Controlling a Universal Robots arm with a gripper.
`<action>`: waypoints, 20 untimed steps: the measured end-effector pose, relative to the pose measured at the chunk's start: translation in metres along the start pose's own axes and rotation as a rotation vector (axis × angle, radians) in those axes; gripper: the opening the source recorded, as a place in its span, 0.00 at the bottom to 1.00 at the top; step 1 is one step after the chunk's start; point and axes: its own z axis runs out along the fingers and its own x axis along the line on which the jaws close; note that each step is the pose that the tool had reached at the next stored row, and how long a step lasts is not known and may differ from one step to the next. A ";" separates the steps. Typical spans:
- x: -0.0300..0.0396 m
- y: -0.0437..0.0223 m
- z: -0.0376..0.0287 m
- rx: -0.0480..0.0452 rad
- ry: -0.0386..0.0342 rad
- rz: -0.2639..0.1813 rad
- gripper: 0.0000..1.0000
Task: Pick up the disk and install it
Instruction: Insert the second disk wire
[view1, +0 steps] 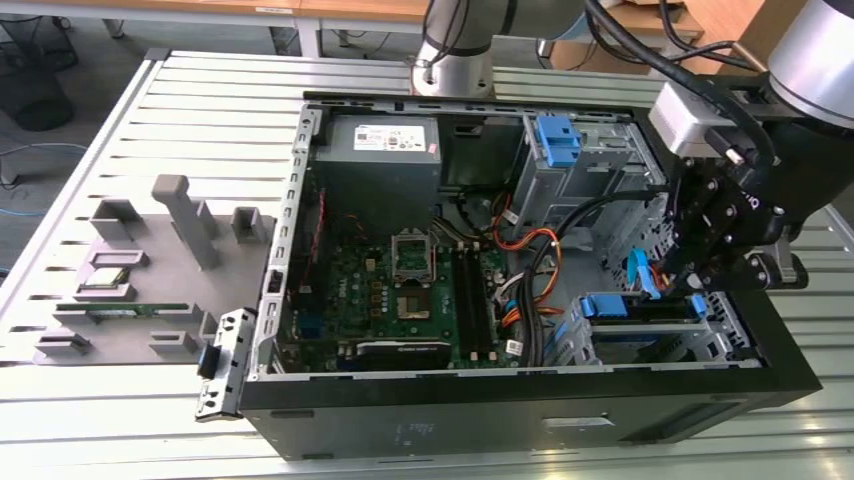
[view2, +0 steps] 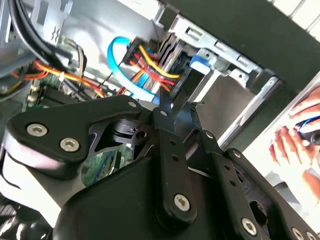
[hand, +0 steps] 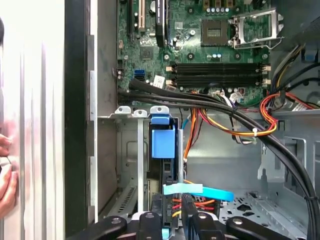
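Mostly the disk (hand: 163, 150) is hidden, standing on edge in the metal bay (hand: 131, 150) of the computer case (view1: 534, 420), so just its blue rail shows. Right above it, the gripper (hand: 172, 212) has its fingers nearly together, by the cables at the disk's end.

A slatted aluminium tabletop (view1: 200, 110) of parallel grooved profiles fills the exterior view. On it, across the centre and right of the frame, lies an open black computer case (view1: 534, 420) on its side, motherboard facing up. At the left of the frame a grey fixture tray (view1: 160, 250) rests on the slats, with upright grey blocks and small parts in its recesses. A perforated metal bracket (view1: 224, 362) lies just beside the case's lower left corner. The robot arm's base (view1: 451, 60) stands at the top centre.
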 end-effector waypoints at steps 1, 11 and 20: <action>0.0000 0.0000 0.0000 -0.0004 0.0001 0.000 0.30; 0.0016 0.0000 -0.0022 -0.0022 -0.0443 0.000 0.30; 0.0020 0.0000 -0.0043 -0.0025 -0.0578 0.000 0.30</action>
